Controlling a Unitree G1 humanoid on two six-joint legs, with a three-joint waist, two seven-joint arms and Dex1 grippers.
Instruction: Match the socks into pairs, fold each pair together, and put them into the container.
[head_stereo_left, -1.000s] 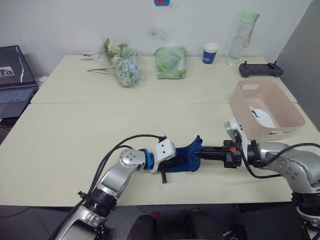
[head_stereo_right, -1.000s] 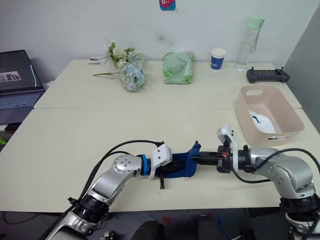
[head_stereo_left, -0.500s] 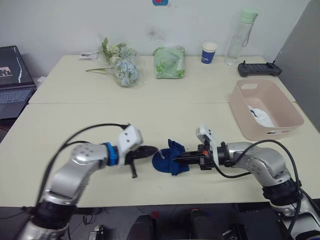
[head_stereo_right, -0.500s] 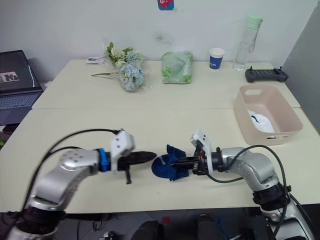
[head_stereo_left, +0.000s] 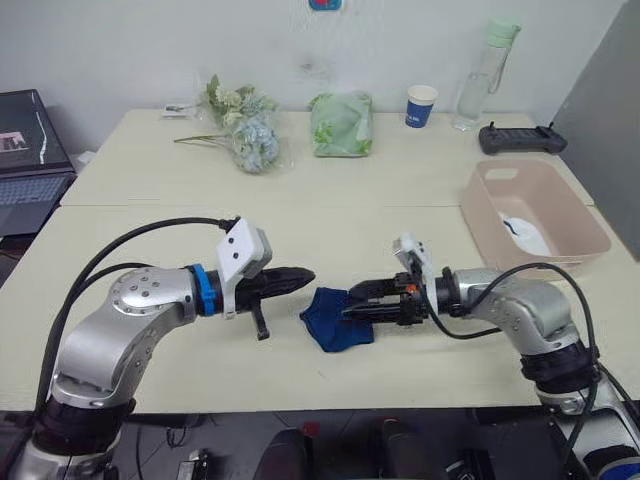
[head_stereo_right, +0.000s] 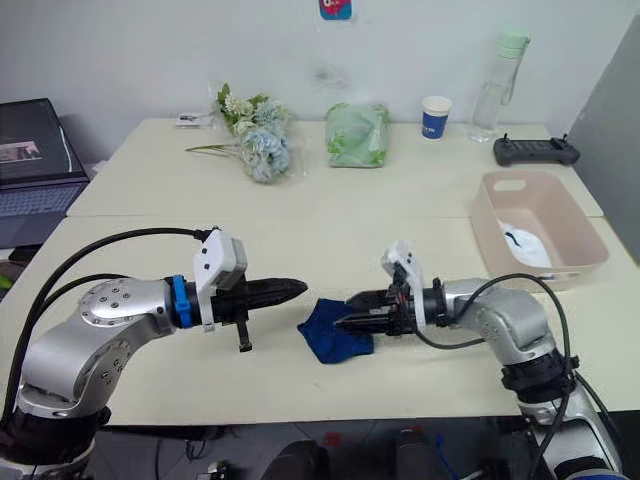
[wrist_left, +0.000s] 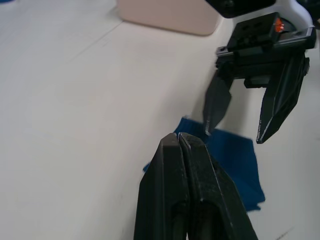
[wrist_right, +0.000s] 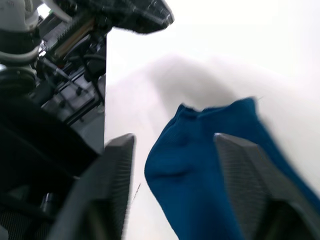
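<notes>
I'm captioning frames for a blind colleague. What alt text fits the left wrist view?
The left gripper, fingers shut, points at a folded navy sock on a pale table. The open right gripper hangs over the sock.

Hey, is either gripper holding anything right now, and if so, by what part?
Nothing is held. The left gripper is shut and empty; the right gripper is open over the folded navy socks.

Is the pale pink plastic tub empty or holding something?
Holding something: white fabric with a small dark mark lies inside the pale pink plastic tub.
</notes>
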